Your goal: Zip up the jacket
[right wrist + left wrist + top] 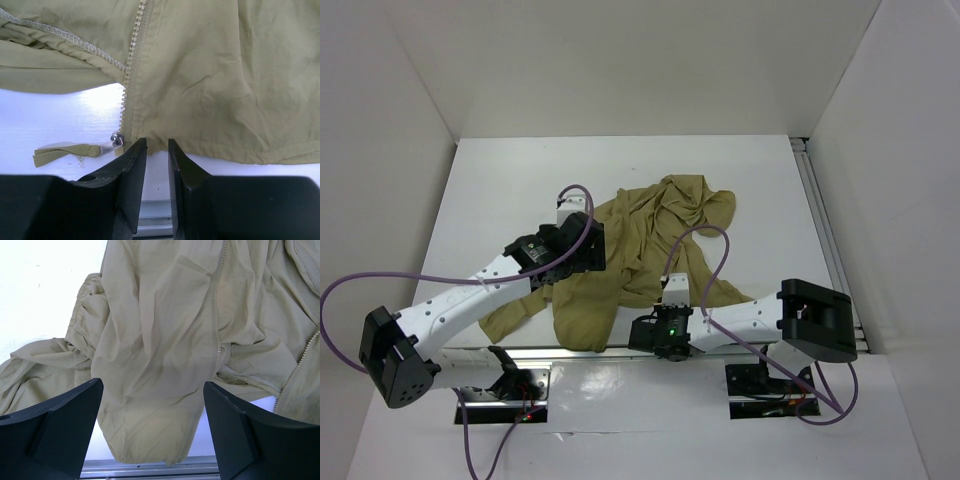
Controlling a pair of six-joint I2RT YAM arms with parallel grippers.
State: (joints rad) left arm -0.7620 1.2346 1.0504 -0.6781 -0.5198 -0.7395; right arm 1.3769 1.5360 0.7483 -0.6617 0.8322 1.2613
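The jacket (640, 250) lies crumpled and unzipped in the middle of the white table. My left gripper (582, 248) hovers over its left part; in the left wrist view the gripper (152, 384) stands wide open and empty above the fabric (160, 340), with a line of zipper teeth (218, 315) running down it. My right gripper (674, 288) is at the jacket's near hem. In the right wrist view the gripper (157, 141) has its jaws a narrow gap apart, tips touching the hem (225, 75), just right of the metal zipper slider (116, 140) and its fabric pull tab (60, 150).
A metal rail (155, 210) runs along the table's near edge, just below the hem, and also shows in the left wrist view (150, 470). Another rail (820, 220) lines the right side. White walls enclose the table. A sleeve (515, 310) trails toward the front left.
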